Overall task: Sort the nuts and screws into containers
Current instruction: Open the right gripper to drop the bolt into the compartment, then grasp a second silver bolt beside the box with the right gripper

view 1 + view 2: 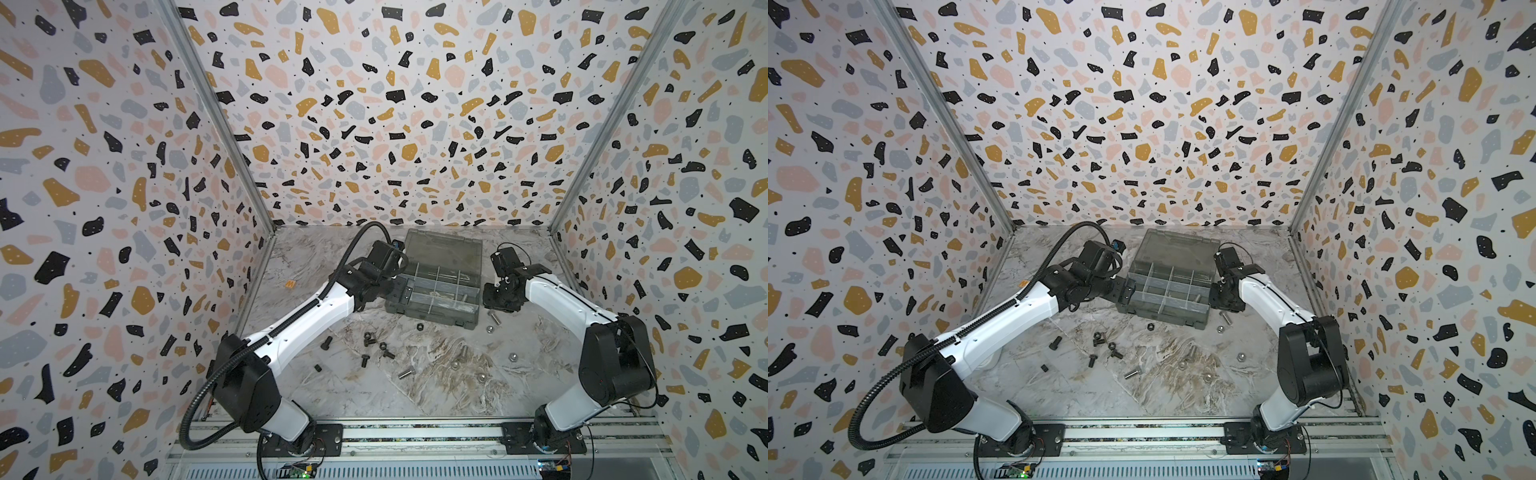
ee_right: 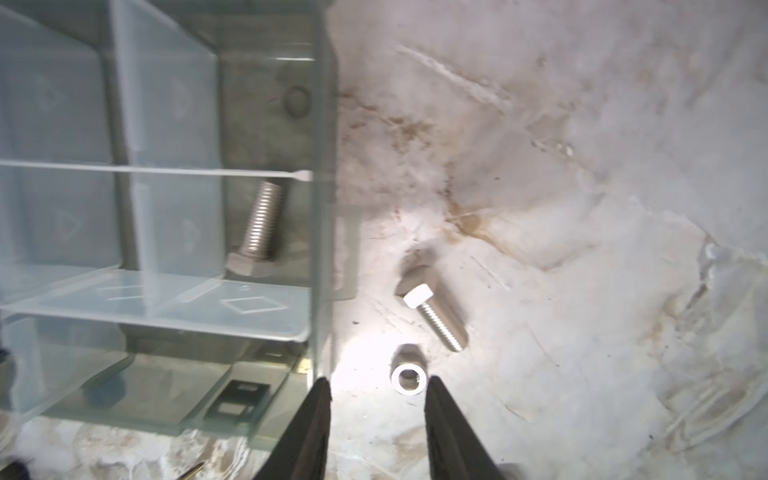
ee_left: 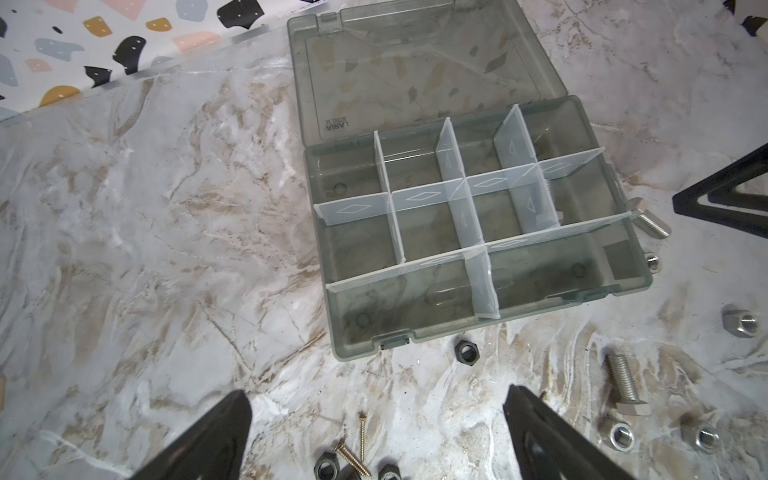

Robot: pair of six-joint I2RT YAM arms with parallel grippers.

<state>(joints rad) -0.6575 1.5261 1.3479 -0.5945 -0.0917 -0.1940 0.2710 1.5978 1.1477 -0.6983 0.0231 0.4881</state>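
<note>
On the containers' lid — seemingly "LARIA".

Open grey containers hold one silver screw — nuts, screws scattered outside

Marble table: organiser box, screws, nuts

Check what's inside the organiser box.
One silver hex bolt lies in a compartment by the side wall nearest the right gripper. Frosted dividers hide parts of other compartments.
</note>
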